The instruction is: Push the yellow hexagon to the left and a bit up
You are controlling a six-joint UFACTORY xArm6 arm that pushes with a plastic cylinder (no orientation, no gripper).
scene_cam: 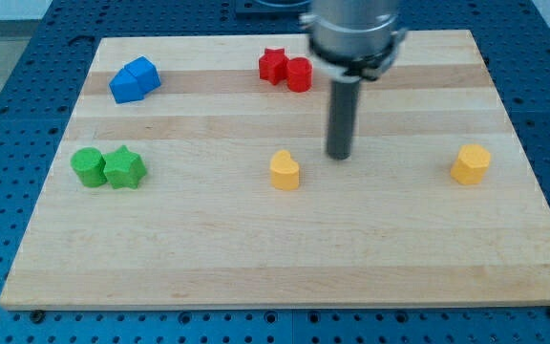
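The yellow hexagon [471,163] sits at the view's right, near the board's right edge. My tip [339,156] rests on the board well to the left of it, with a wide gap between them. A second yellow block [285,170], rounded with a pointed top, lies just left and slightly below my tip, close but apart from it.
Two blue blocks [134,79] touch each other at the view's top left. A red star [273,65] and a red cylinder [299,74] touch at the top centre. A green cylinder [88,165] and a green star [124,167] touch at the left. The wooden board [285,258] lies on a blue perforated table.
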